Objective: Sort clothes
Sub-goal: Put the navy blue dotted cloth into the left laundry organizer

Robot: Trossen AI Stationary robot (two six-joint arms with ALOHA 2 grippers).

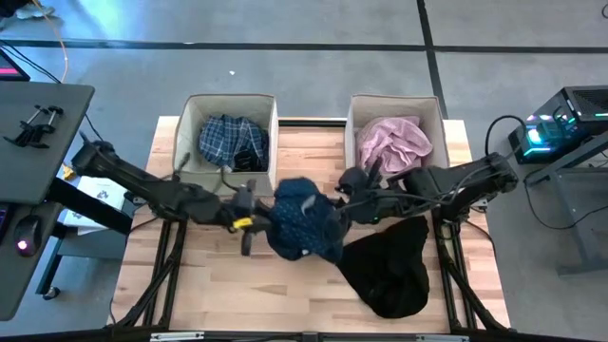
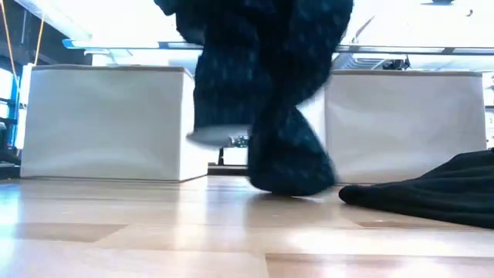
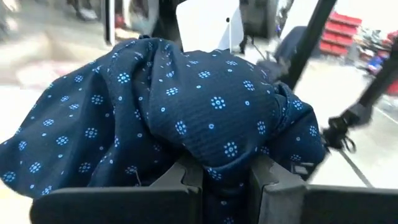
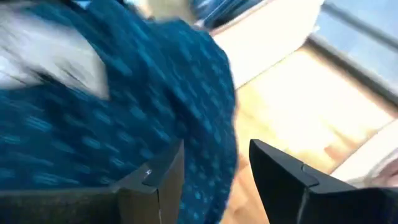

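Observation:
A navy dotted shirt (image 1: 304,220) hangs bunched over the middle of the table between my two grippers. My left gripper (image 3: 227,180) comes in from the table's left and is shut on it. My right gripper (image 4: 214,180) stands open just right of the shirt (image 4: 124,124), close to the cloth. In the low view the shirt's lower end (image 2: 289,181) reaches down to about the table top. A black garment (image 1: 389,266) lies flat on the table at the near right. A blue plaid shirt (image 1: 231,141) lies in the left box, a pale pink shirt (image 1: 394,142) in the right box. My left gripper pinches a bunched fold of the shirt (image 3: 227,158) between its two fingers, coming nearly level from the table's left. The cloth bulges up over the fingers and hangs slack below them. My right gripper has cloth (image 4: 208,168) beside one open finger; whether it touches, I cannot tell.
Two beige fabric boxes (image 1: 190,123) (image 1: 439,114) stand side by side along the far edge, with a gap between them. Bare wood (image 1: 218,285) shows at the near left.

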